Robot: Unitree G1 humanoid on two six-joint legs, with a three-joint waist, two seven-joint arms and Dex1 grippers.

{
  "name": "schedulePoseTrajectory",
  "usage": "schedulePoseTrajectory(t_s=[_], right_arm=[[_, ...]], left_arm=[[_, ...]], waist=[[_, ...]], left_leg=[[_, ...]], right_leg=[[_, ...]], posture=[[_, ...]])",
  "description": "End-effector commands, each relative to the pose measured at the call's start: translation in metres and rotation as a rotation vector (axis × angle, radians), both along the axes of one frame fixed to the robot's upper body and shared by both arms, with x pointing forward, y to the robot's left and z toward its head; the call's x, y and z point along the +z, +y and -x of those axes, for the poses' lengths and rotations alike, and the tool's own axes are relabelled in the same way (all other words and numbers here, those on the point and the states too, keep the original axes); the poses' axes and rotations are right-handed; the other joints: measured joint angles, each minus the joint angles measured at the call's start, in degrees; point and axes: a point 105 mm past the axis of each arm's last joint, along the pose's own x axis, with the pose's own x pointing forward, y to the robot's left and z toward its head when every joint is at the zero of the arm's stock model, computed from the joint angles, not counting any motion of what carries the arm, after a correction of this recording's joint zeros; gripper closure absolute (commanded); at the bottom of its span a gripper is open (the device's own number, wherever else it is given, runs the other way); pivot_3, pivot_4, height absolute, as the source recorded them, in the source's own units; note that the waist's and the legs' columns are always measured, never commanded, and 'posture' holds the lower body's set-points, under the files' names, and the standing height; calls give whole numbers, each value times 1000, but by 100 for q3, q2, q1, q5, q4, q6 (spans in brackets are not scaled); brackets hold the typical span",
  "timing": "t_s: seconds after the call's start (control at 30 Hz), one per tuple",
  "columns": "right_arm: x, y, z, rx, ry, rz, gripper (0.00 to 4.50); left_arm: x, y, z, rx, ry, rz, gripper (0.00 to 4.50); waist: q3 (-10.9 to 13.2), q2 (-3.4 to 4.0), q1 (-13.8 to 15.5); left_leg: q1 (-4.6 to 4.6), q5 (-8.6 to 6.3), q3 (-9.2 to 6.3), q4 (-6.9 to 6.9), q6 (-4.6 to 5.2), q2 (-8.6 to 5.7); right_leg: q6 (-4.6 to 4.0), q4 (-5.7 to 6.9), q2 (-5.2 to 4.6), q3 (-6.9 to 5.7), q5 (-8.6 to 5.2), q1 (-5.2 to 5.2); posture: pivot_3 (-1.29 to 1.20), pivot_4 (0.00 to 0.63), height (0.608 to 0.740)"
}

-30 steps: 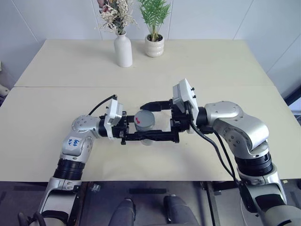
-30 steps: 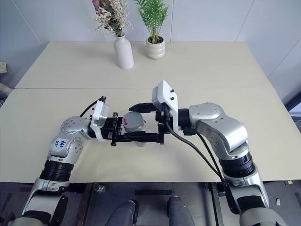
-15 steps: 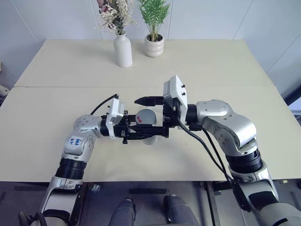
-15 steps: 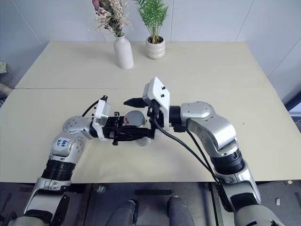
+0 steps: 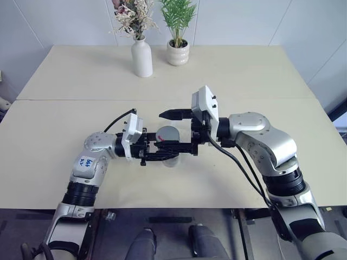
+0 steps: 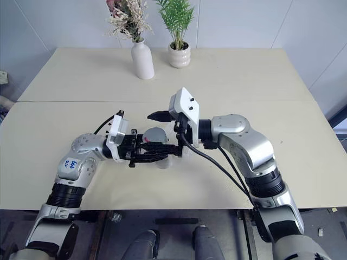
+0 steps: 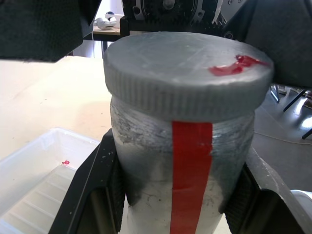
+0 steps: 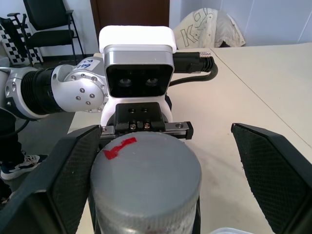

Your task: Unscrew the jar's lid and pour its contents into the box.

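My left gripper point(image 5: 167, 153) is shut on the jar point(image 7: 146, 161), a clear cylinder with a red stripe, and holds it upright just above the table. The grey lid point(image 5: 168, 133) with its red mark sits on the jar. My right gripper point(image 5: 171, 130) comes in from the right at lid height and is open. Its fingers point(image 8: 73, 170) stand on either side of the lid point(image 8: 146, 168) with a gap showing only on the far side. The translucent box point(image 7: 39, 185) lies on the table beside and below the jar. The jar's cloudy wall hides the contents.
A white vase point(image 5: 142, 57) with dried flowers and a white pot point(image 5: 178, 53) with a green plant stand at the table's far edge. A seam point(image 5: 65, 99) crosses the cream table behind the arms. The table's front edge runs below the grippers.
My right gripper has edged left, so its fingers now reach along both sides of the lid. The left gripper and the jar have stayed put.
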Motion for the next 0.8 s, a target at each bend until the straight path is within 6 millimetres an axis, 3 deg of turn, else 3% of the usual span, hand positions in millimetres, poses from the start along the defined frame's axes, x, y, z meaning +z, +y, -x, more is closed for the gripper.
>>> schedulePoseTrajectory(t_s=[0.03, 0.6, 0.8], right_arm=[[14, -17, -7, -54, -49, -13, 20], [7, -57, -15, -131, 12, 37, 20], [17, -55, 8, -9, 83, -14, 20]], left_arm=[[10, 1, 6, -27, -49, 8, 2366], [11, 7, 4, -5, -51, 1, 2366], [9, 10, 3, 10, -47, -11, 2366]], waist=[[0, 0, -1], [0, 0, 7], [0, 0, 4]], left_leg=[[0, 0, 0, 0, 0, 0], [0, 2, 2, 0, 5, -1], [0, 2, 0, -2, 4, 1]], right_leg=[[0, 0, 0, 0, 0, 0], [0, 0, 2, 0, 0, 1], [0, 1, 1, 0, 0, 0]], posture=[[0, 150, 740], [0, 150, 740], [0, 150, 740]])
